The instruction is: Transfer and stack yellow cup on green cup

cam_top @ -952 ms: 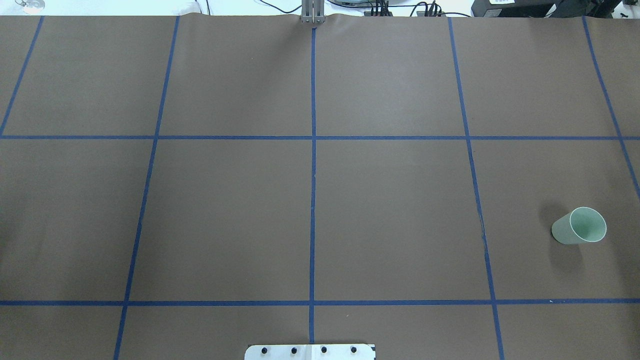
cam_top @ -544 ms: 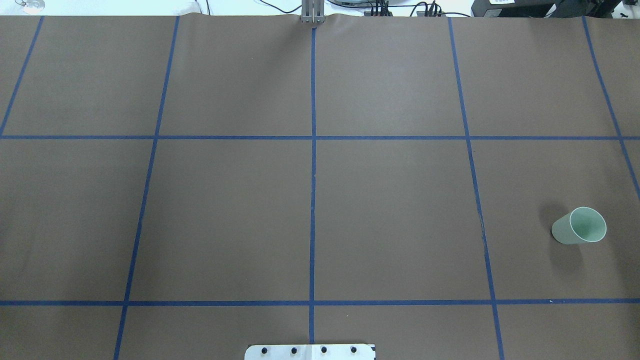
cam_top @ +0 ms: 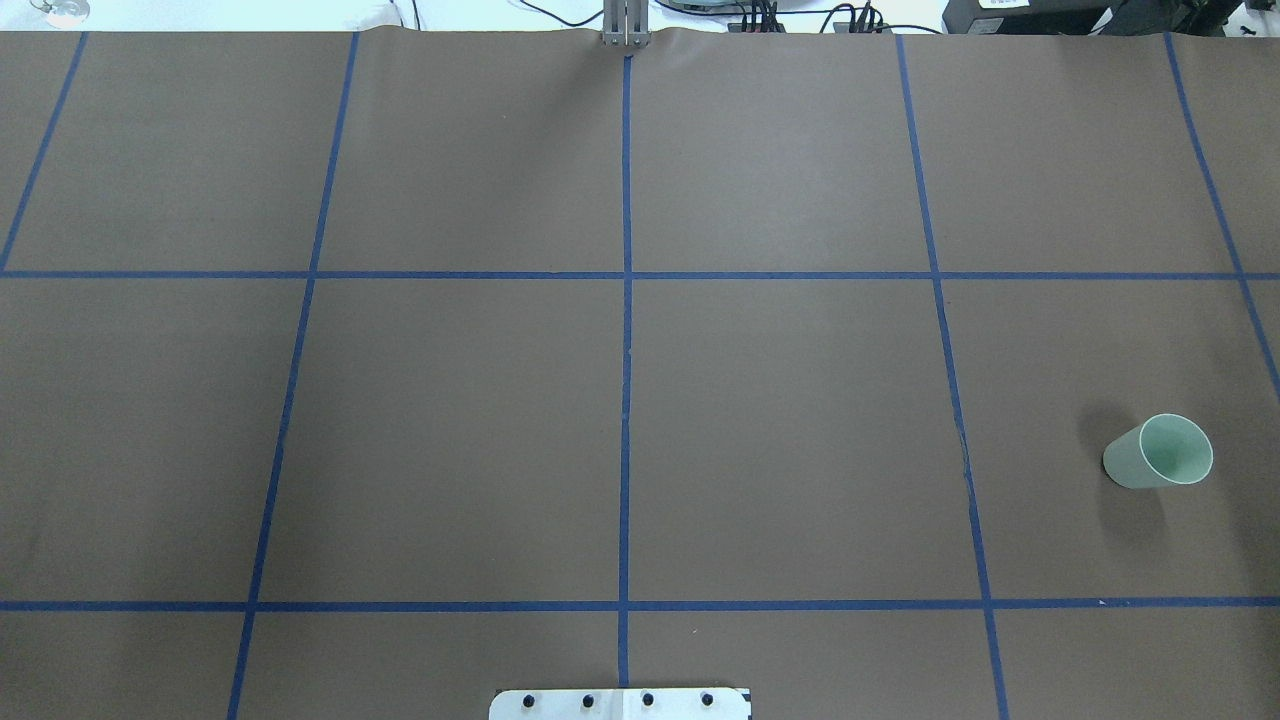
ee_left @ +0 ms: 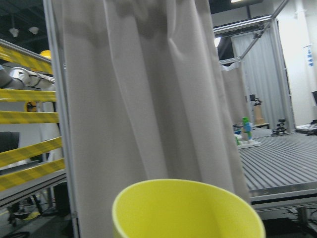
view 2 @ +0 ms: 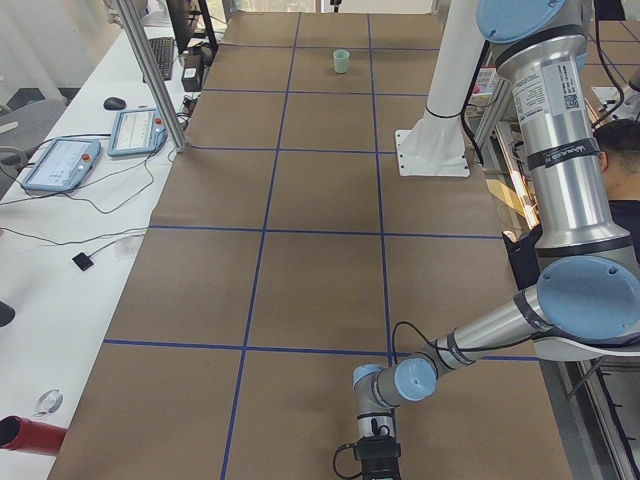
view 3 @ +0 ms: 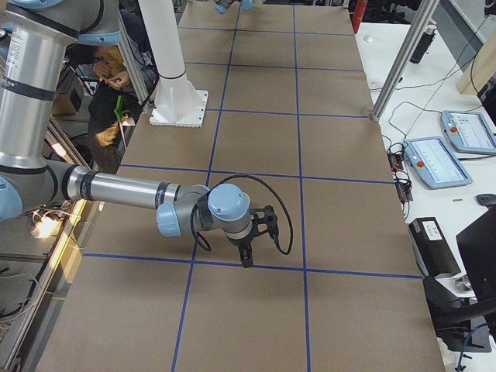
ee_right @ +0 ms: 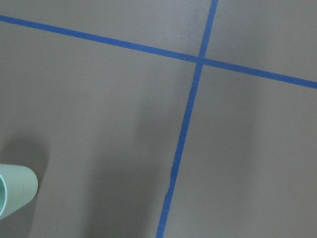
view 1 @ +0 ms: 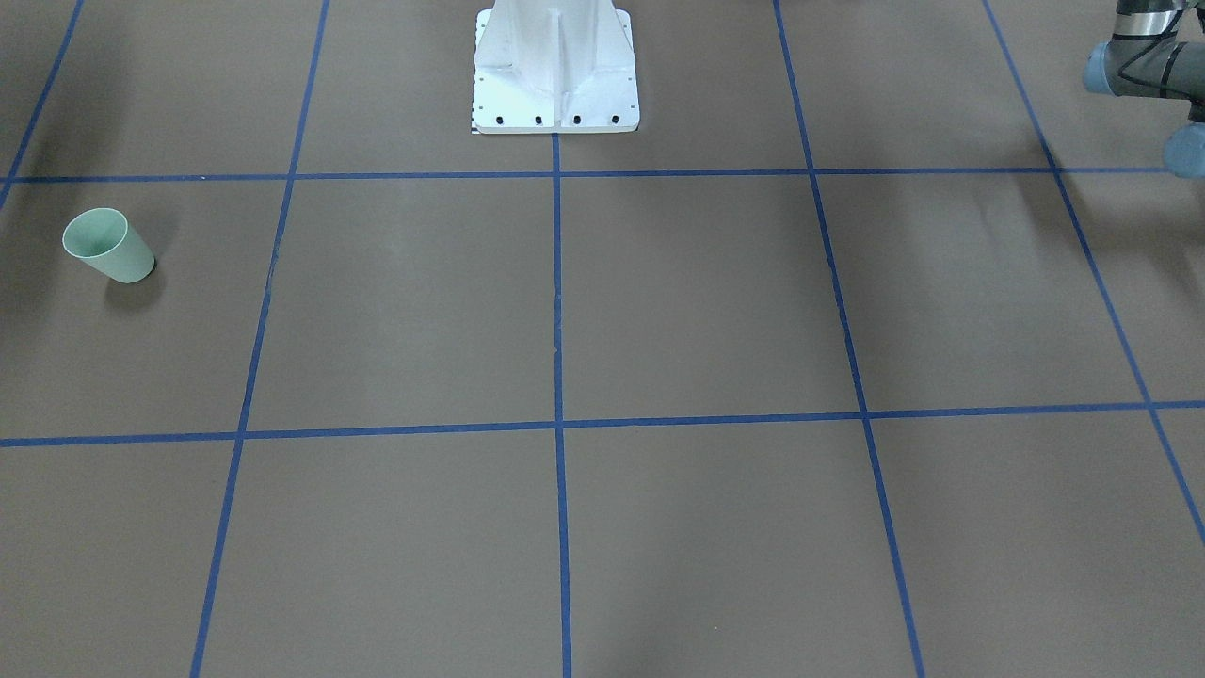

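Lighting's even and fairly bright from overhead, no glare off the matte table (cam_top: pixel 450 420). The green cup (cam_top: pixel 1160 452) drops a soft shadow beside it. The yellow cup (ee_left: pixel 188 210) looks slightly out of focus up close.

Both arms are silver tubes with pale blue joint caps. The left arm (view 2: pixel 560 150), at right of frame, carries a white label (view 2: pixel 552 90). A black cable (view 3: pixel 277 221) loops at the right arm (view 3: pixel 116 188) wrist. The pedestal (view 1: pixel 555 71) is white and bolted.

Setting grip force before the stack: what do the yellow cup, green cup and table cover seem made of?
Yellow cup: likely plastic; smooth, uniform colour, thin rim. Green cup: likely the same, matte, with a thin pale rim. Table cover: looks like brown paper, matte, faintly wrinkled at the far edge.
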Available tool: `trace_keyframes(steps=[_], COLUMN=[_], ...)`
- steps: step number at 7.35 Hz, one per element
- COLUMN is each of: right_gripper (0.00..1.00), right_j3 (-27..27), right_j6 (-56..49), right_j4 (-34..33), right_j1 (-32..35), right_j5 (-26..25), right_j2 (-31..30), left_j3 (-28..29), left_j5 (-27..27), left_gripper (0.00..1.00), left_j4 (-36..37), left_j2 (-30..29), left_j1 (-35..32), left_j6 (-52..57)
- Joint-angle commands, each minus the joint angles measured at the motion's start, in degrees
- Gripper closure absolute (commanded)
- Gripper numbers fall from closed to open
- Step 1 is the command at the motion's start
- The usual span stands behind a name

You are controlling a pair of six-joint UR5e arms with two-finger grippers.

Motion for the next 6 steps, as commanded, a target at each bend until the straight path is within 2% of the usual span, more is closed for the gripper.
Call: trace_keyframes(steps=[1, 2, 5, 6], right_gripper=[0.0, 0.0, 0.0, 0.0], right_j3=[-0.05, 0.12, 0.3, 0.39], right_j6=[0.37, 0.64, 0.73, 0.73], right_j4=[0.0, 0.0, 0.0, 0.0], right_j1=[0.05, 0.06, 0.06, 0.06], right_j5=[0.21, 0.38, 0.56, 0.56], right_j2=[0.18, 0.18, 0.36, 0.36], left_j3=[-0.3, -0.22, -0.04, -0.13], left_j5=[9.89, 11.68, 11.61, 11.09], left_gripper=[0.98, 0.98, 0.98, 0.99], left_j4=[-16.29, -26.04, -55.03, -63.06], left_j2=[0.49, 1.62, 2.77, 2.43], left_j1=[-0.65, -0.74, -1.53, -1.53], left_j6=[8.68, 15.88, 39.34, 50.73])
